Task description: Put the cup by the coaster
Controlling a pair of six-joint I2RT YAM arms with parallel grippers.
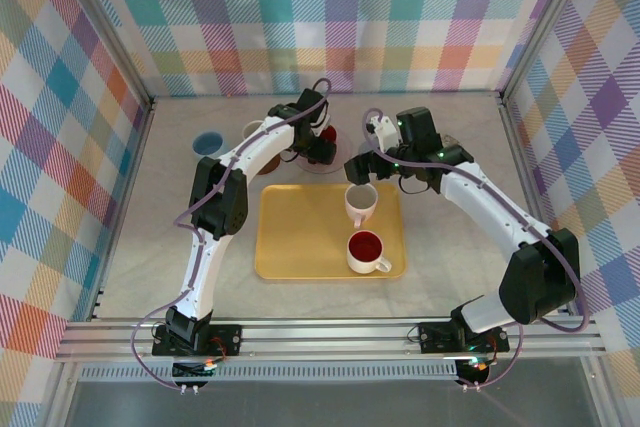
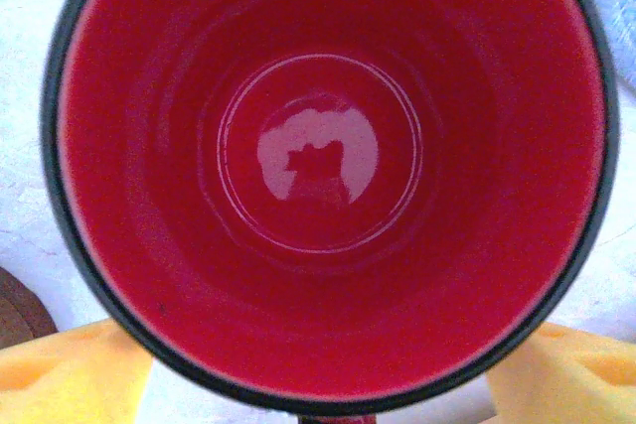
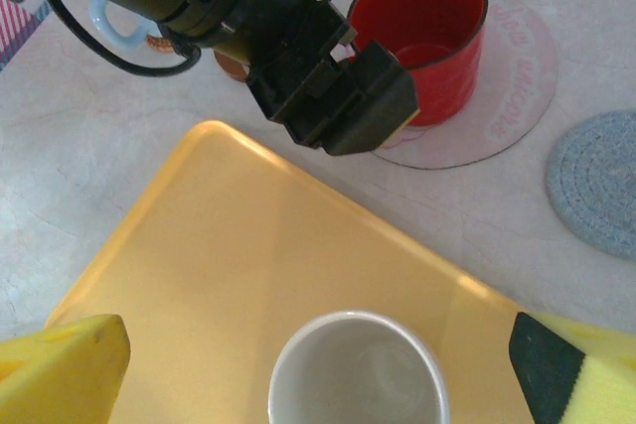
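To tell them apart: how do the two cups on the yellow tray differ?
Inside, the near cup is red, the far cup pale grey-white. The near cup sits by the yellow tray's front right corner, the far cup by its back edge. The right gripper hangs open over the far cup, not the near cup. Both are upright and white outside.

Pale script printed on the pink coaster [image 3: 517, 67] beneath the red cup [image 3: 437, 57], just beyond the tray [image 3: 248, 245]: one word seemingly "welcome", the rest too faint to read.
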